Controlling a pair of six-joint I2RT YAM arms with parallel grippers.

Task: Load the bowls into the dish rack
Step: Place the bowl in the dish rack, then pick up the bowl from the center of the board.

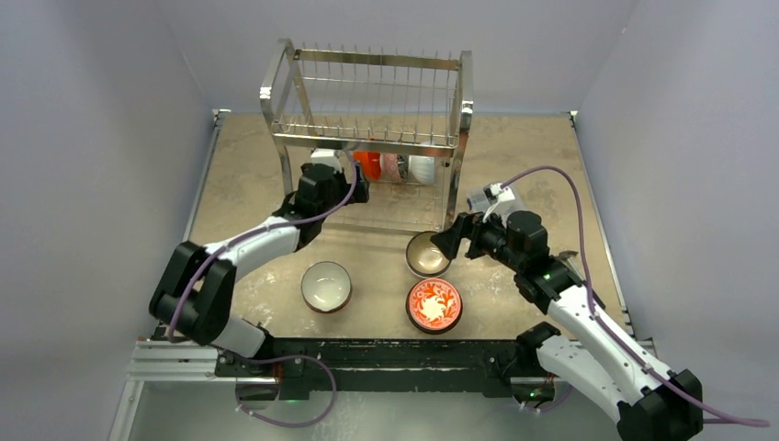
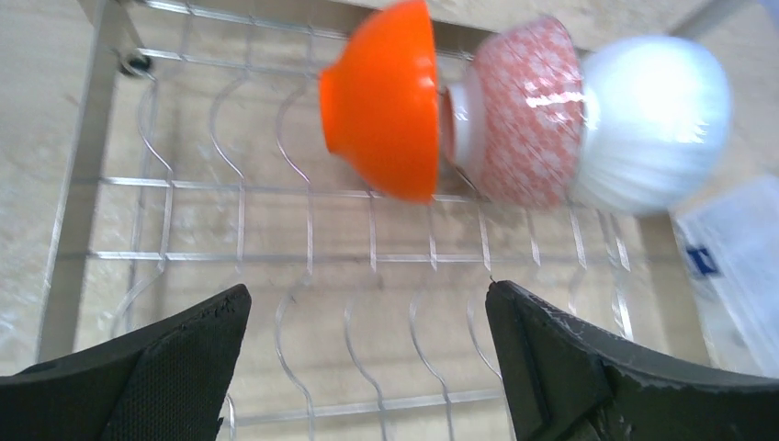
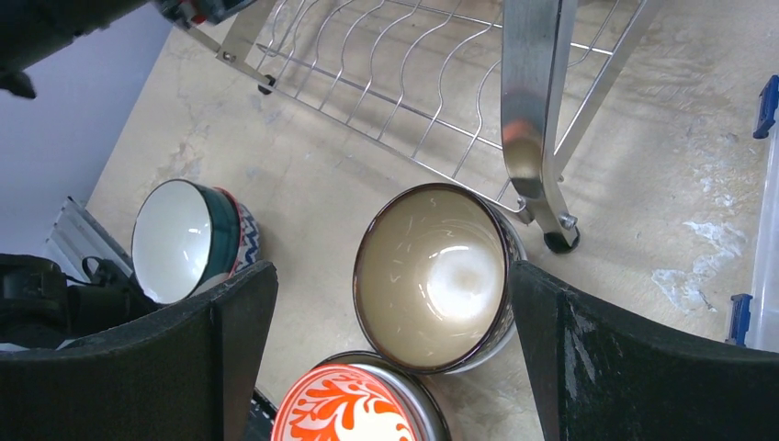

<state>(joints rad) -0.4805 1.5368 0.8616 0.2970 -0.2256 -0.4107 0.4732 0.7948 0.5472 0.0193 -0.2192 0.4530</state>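
The steel wire dish rack (image 1: pixel 367 92) stands at the back of the table. On its lower shelf (image 2: pixel 303 257) three bowls rest on edge side by side: orange (image 2: pixel 381 101), red-and-white patterned (image 2: pixel 524 110) and white (image 2: pixel 652 119). My left gripper (image 2: pixel 367 299) is open and empty just in front of them, over the shelf wires. Three stacks of bowls sit on the table, their top bowls teal, tan-brown (image 3: pixel 430 276) and red-and-white floral (image 1: pixel 434 305). My right gripper (image 3: pixel 390 266) hangs open above the tan-brown bowl, its fingers on either side and clear of it.
A clear plastic box with blue clips (image 3: pixel 767 230) lies to the right of the rack. The rack's front right leg (image 3: pixel 533 119) stands close behind the tan-brown bowl. Grey walls enclose the table on three sides.
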